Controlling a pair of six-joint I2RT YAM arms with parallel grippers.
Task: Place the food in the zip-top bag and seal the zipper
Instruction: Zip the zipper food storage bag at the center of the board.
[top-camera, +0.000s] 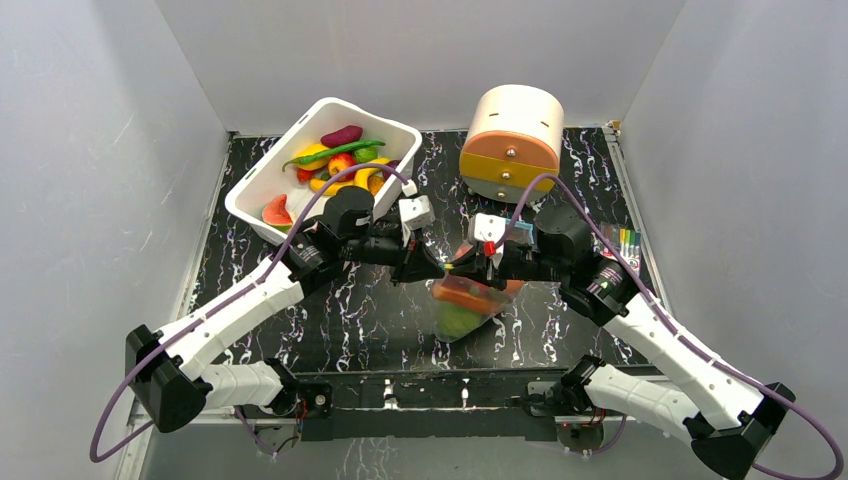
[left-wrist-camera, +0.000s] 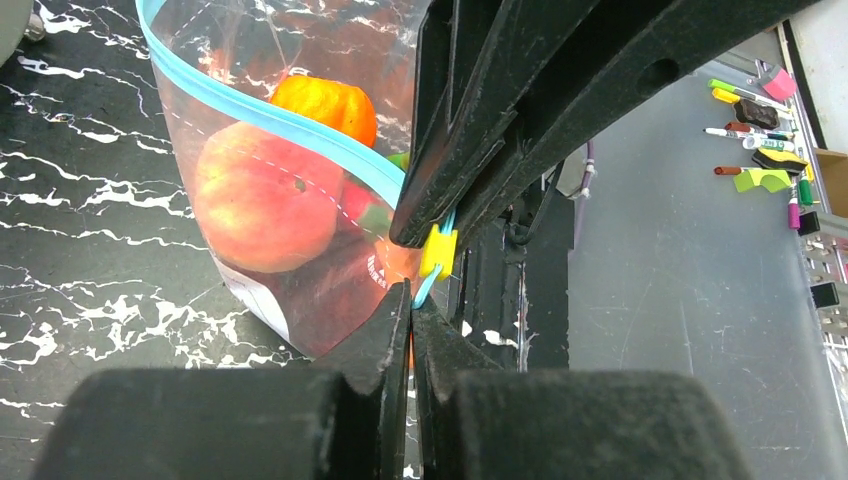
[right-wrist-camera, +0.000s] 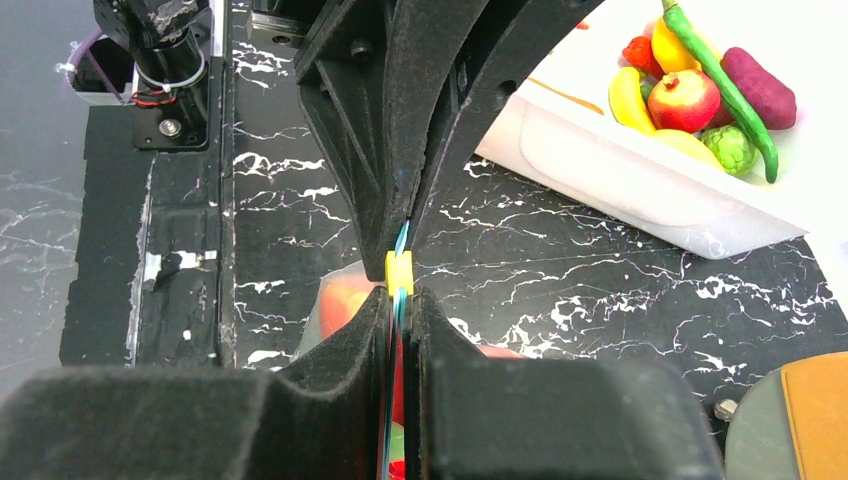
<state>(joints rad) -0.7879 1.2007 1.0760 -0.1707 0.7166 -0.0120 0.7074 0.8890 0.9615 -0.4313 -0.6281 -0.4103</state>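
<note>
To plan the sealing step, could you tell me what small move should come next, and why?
Probably open the right gripper and re-grip at the slider, while the left gripper holds the zipper. Both are shut on the strip beside its yellow slider, food sits inside the bag, and the strip beyond looks wavy, perhaps unsealed.

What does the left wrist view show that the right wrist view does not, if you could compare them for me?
Only the left wrist view: the peach and an orange fruit inside the zip-top bag, the long curve of the zipper, and some markers. Only the right wrist view: the white bin with food in it. Both: the left gripper and right gripper shut on the zipper, either side of its yellow slider.
</note>
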